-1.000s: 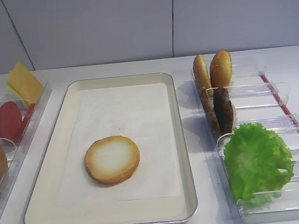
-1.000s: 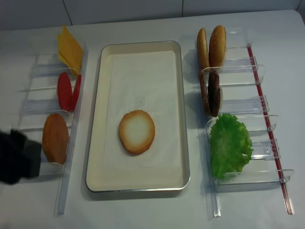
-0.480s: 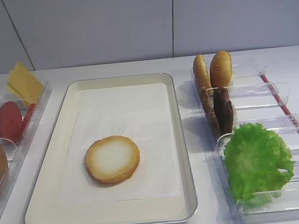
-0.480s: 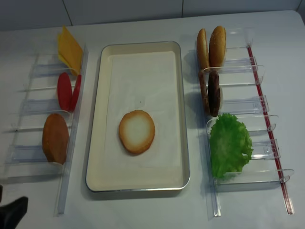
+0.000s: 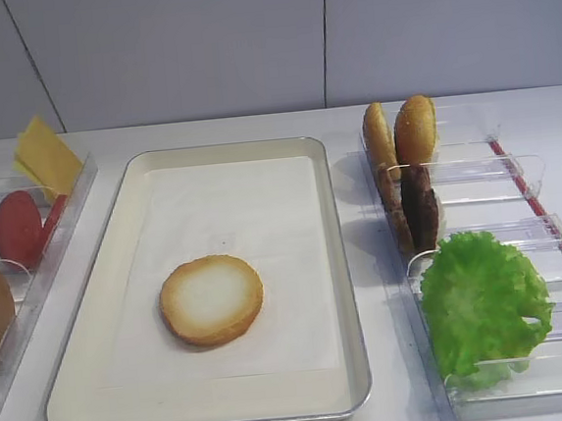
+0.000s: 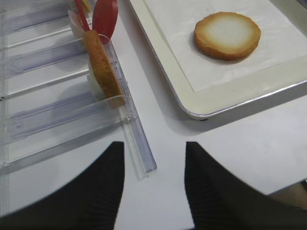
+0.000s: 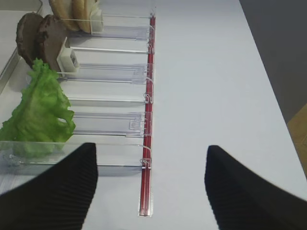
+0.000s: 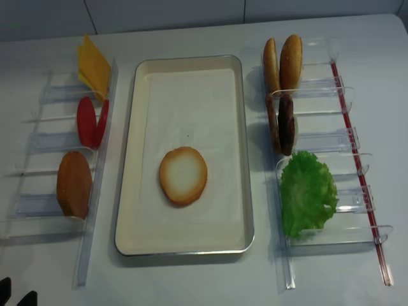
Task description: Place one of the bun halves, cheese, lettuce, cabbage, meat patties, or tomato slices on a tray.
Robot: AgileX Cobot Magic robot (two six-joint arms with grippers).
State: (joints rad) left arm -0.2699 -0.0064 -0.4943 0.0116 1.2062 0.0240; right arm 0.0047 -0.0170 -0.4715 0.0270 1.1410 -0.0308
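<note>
Clear plastic rack [image 8: 57, 185] at left, with cheese [image 8: 93, 64] and tomato slices [image 8: 91, 122]. Left gripper [image 6: 154, 184] part-open, empty. Bun half [image 8: 183, 176] flat on tray [image 8: 131, 191]. Lettuce [image 8: 307, 194] at right; right gripper [image 7: 151, 184] wide, empty.

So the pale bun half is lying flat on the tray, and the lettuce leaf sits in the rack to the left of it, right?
Not quite. The bun half does lie flat on the tray, but the lettuce sits in the rack to the right of it. The overhead view shows this.
</note>
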